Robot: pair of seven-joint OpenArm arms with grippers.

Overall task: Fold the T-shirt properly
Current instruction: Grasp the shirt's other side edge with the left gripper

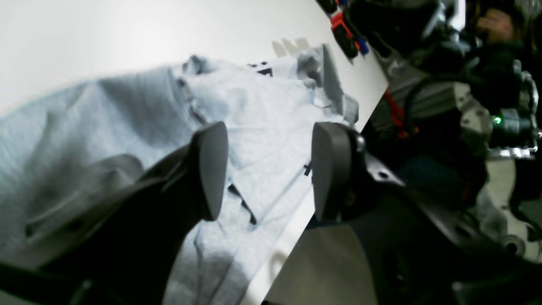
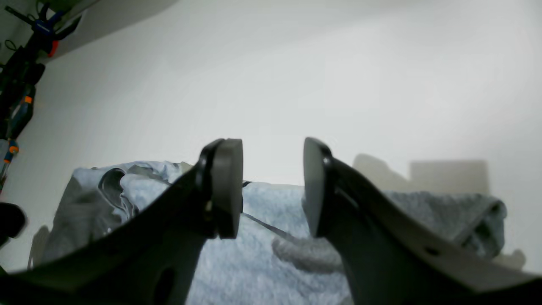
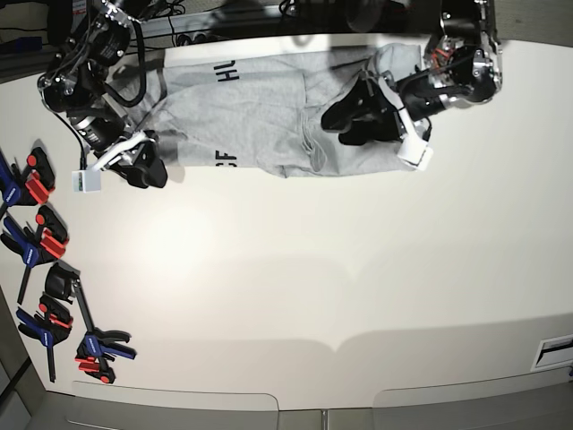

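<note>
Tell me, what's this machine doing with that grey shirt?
A two-armed robot is folding a grey T-shirt that lies along the far edge of a white table. The left tool hangs open over the shirt with nothing between its pads. The right tool is also open and empty, at the shirt's other end. The shirt looks partly folded and rumpled. Clamps lie at the side.

Left tool (image 1: 269, 169): two matte dark-grey, rounded paddle-shaped fingers (image 1: 209, 169) on black curved brackets with small round holes. Right tool (image 2: 273, 186): same design, flat oval pads on black arms pierced by a slot and a hole. Both arms in the base view: black-and-silver jointed segments, black cables looped along them, and a white rectangular block (image 3: 89, 181) near each wrist.
</note>
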